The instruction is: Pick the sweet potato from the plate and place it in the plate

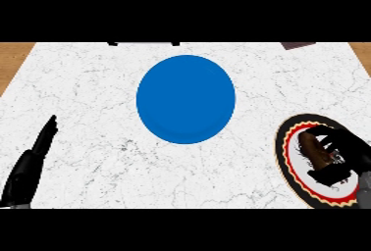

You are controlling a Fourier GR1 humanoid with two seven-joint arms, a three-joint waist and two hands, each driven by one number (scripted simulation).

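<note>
A brown sweet potato point(310, 147) lies on a patterned plate point(288, 162) with black, red and cream rings at the counter's lower right. My right hand point(346, 156) is over that plate, its fingers and thumb curled round the sweet potato, hiding much of it. A plain blue plate point(185, 99) sits near the middle of the white marble counter, with nothing on it. My left hand point(33, 159) rests at the lower left edge, fingers straight and pointing up, away from both plates.
A dark object point(297, 45) shows at the counter's far right edge, and a black bar point(144, 43) runs along the far edge. Wooden surface point(14, 59) flanks the counter at the top corners.
</note>
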